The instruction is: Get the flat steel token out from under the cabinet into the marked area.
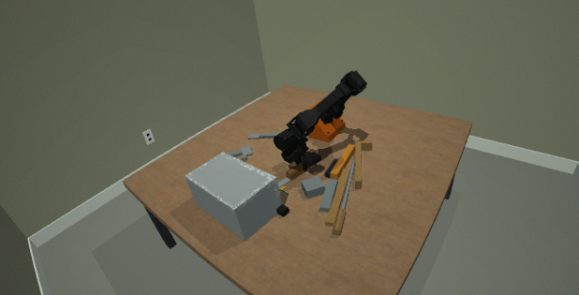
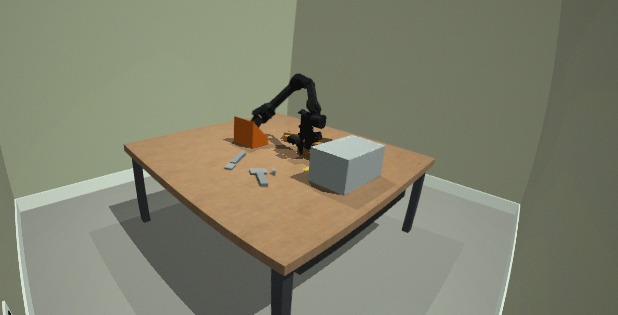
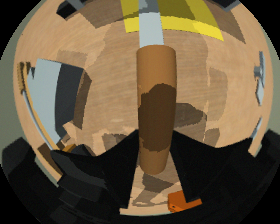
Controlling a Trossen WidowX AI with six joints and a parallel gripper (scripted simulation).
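My gripper (image 1: 304, 165) (image 2: 301, 153) (image 3: 152, 132) is shut on the brown round handle of a tool (image 1: 294, 172) (image 3: 156, 70), low over the table. The tool's flat grey blade (image 1: 284, 183) (image 3: 151, 32) points away from the hand towards the cabinet and crosses the yellow marked area (image 1: 282, 188) (image 2: 306, 169) (image 3: 191, 28). The blade's far end is out of the wrist view. The pale grey cabinet (image 1: 230, 180) (image 2: 345, 164) stands just beyond the marked area and hides part of it in the top and exterior views. The token is not visible in any view, nor are the vent slots.
A grey block (image 1: 313, 187) (image 3: 46, 95), a grey bar (image 1: 329, 195), an orange bar (image 1: 343, 161) and several wooden pieces lie to one side. A black block (image 1: 282, 210) is by the cabinet corner. A grey T-shaped piece (image 2: 260, 177) and grey strip (image 2: 235, 160) lie opposite.
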